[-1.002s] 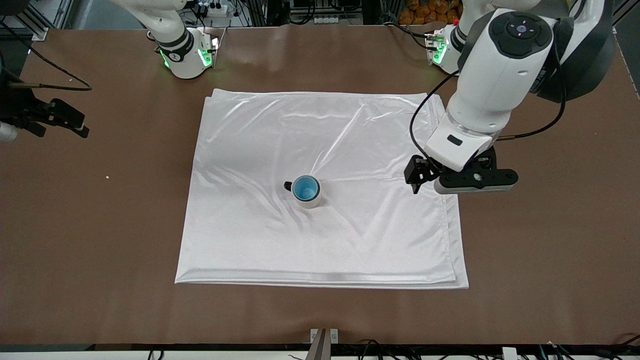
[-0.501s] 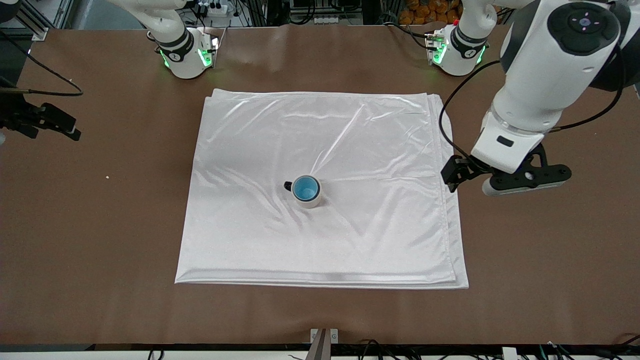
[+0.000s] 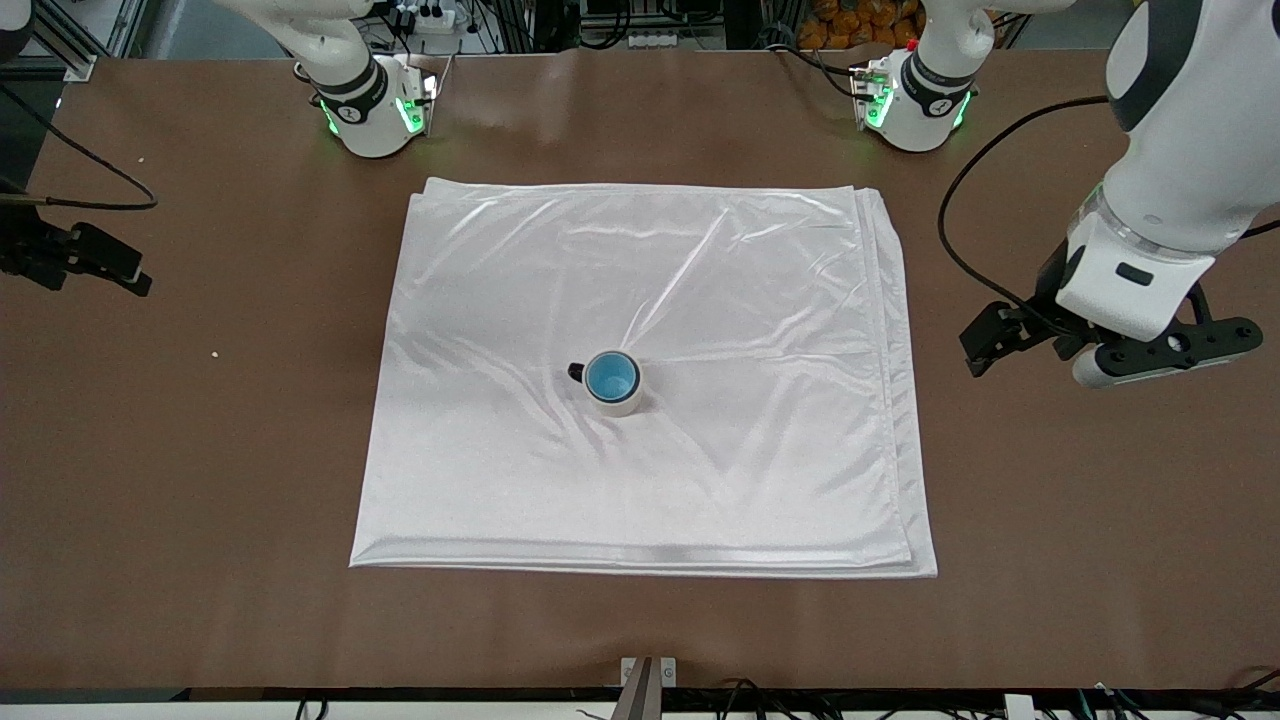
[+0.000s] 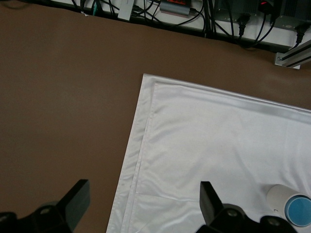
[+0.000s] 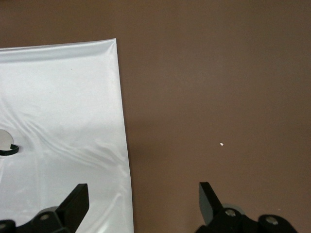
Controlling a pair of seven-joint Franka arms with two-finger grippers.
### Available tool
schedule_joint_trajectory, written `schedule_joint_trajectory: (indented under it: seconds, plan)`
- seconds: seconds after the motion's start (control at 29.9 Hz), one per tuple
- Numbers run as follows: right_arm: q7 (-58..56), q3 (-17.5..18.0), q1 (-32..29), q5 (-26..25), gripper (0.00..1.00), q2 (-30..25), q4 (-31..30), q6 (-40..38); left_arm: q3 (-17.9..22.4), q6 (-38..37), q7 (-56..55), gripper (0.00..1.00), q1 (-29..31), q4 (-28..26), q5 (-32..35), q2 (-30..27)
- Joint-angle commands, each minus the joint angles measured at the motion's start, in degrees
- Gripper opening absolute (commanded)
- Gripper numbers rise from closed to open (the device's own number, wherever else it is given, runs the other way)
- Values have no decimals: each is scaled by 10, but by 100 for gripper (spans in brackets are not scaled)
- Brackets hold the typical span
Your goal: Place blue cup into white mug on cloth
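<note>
1. Brown desk (image 3: 200, 450) spreads under everything, bare around the cloth.
2. White, shiny cloth (image 3: 700, 480) lies flat at the middle of the desk, folded in layers and wrinkled, its stacked edges showing toward my left arm's end.
3. My left arm comes from its base at that same end, and its left gripper (image 3: 1010, 335) hangs over bare desk just beside the cloth's edge. In the left wrist view, my left fingers (image 4: 75, 201) stand wide apart with nothing between them, one over brown desk and the other over cloth.
4. My right arm waits at the other end of the desk. Its right gripper (image 3: 85, 262) hangs over bare desk, well apart from the cloth. My right fingers (image 5: 77, 201) are also spread wide and hold nothing.
5. Near the middle of the cloth stands the white mug (image 3: 618, 402), upright, its small dark handle pointing toward my right arm's end.
6. Inside that mug sits the blue cup (image 3: 611, 377), upright, its bright blue inside filling the mug's mouth.
7. One tiny white speck (image 3: 215, 353) lies on the desk toward my right arm's end.
</note>
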Motion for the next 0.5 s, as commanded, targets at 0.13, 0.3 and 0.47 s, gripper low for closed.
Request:
schedule_joint_trajectory:
  seconds: [0.13, 0.3, 0.47]
  plan:
    - [9, -2, -10, -14, 100, 18, 19, -4, -10, -19, 54, 100, 47, -48, -16, -45]
    - [9, -2, -8, -15, 100, 18, 19, -2, -38, -18, 72, 100, 98, -77, -40, -63]
    - [9, -1, -5, -15, 100, 18, 19, -2, -72, -12, 83, 100, 142, -105, -40, -81]
